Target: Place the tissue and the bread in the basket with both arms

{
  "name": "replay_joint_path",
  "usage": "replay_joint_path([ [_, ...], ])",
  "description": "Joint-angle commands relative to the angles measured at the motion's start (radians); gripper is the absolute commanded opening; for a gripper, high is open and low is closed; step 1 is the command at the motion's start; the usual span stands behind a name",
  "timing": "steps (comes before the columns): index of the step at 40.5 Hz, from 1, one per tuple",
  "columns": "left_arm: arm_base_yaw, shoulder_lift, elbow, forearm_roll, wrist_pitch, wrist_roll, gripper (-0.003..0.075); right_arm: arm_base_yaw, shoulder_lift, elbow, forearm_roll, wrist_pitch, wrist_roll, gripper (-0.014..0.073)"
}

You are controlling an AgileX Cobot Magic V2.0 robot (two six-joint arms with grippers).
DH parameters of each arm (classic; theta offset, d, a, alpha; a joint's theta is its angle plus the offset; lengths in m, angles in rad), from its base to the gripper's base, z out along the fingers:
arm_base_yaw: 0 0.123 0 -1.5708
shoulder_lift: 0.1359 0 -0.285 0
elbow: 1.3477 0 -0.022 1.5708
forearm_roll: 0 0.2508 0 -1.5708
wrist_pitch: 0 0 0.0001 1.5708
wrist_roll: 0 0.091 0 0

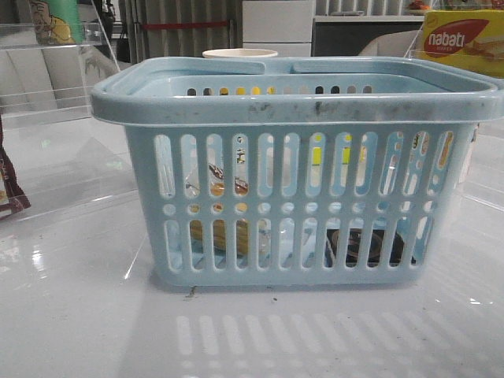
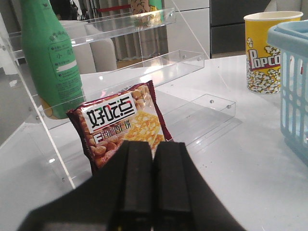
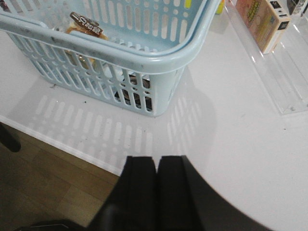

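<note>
The light blue basket stands in the middle of the white table. Through its slots I see the golden-brown bread on the left of its floor and the dark tissue on the right. The right wrist view shows the basket with the bread inside and the tissue dark behind the slots. My right gripper is shut and empty, by the table's front edge, apart from the basket. My left gripper is shut and empty, left of the basket. Neither gripper shows in the front view.
A dark red snack packet leans just ahead of my left gripper, on a clear acrylic shelf with a green bottle. A popcorn cup stands behind the basket. A yellow nabati box sits at the back right. The table's front edge is close.
</note>
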Motion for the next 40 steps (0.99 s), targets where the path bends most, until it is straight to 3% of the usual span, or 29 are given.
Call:
replay_joint_path([
  [1, -0.003, -0.018, 0.006, -0.011, -0.084, 0.0, 0.0092, -0.047, -0.025, 0.027, -0.033, -0.153, -0.009, 0.0022],
  [18, -0.003, -0.018, 0.006, -0.011, -0.084, 0.0, 0.0092, -0.315, -0.351, 0.542, -0.04, -0.863, -0.009, 0.0022],
  [32, -0.003, -0.018, 0.006, -0.011, -0.084, 0.0, 0.0092, -0.408, -0.439, 0.756, -0.038, -1.033, -0.009, 0.0022],
  [40, -0.003, -0.018, 0.006, -0.011, -0.084, 0.0, 0.0092, -0.416, -0.44, 0.756, -0.038, -1.025, -0.009, 0.0022],
])
